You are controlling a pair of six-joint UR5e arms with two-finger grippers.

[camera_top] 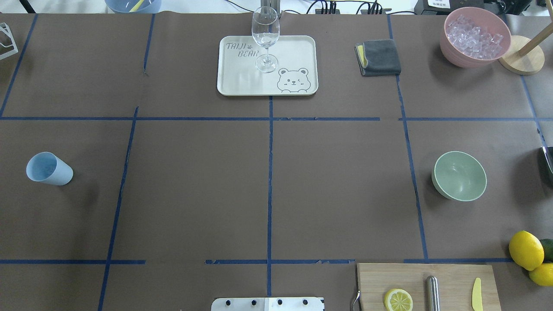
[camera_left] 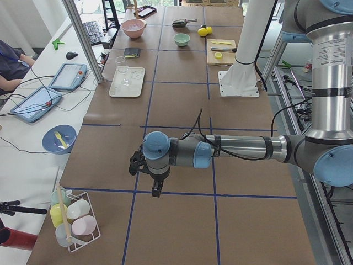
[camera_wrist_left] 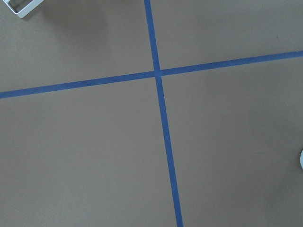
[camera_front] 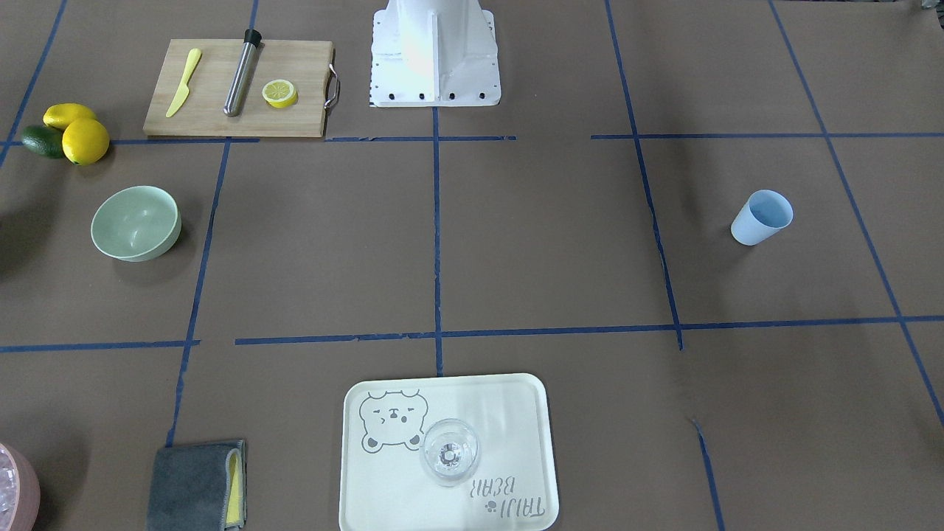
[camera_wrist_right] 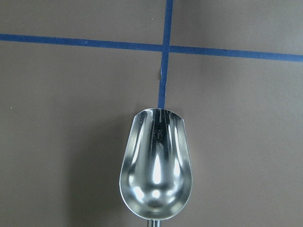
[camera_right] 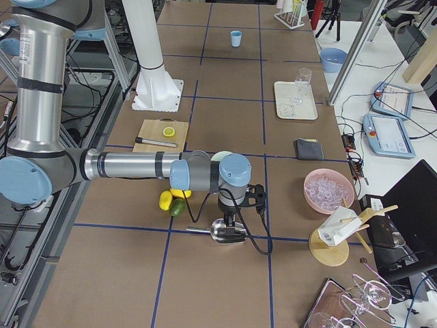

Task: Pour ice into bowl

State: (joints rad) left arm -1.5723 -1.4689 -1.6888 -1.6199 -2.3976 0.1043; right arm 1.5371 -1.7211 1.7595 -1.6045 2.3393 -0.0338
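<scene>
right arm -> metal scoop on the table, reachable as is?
Likely yes. The right gripper hangs right over the scoop, which lies empty on bare paper in the right wrist view. Nothing sits between them; the lemons lie off to one side.

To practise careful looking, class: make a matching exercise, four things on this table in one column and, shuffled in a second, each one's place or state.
Things:
1. small clear ice cubes
2. stemmed clear wine glass
3. yellow lemon half
4. round pale mint-green bowl

Places or states:
a. on the wooden cutting board
b. empty, on the brown table cover
c. heaped in the pink container
d. upright on the cream bear-print tray

Pairs: 1-c, 2-d, 3-a, 4-b
</scene>
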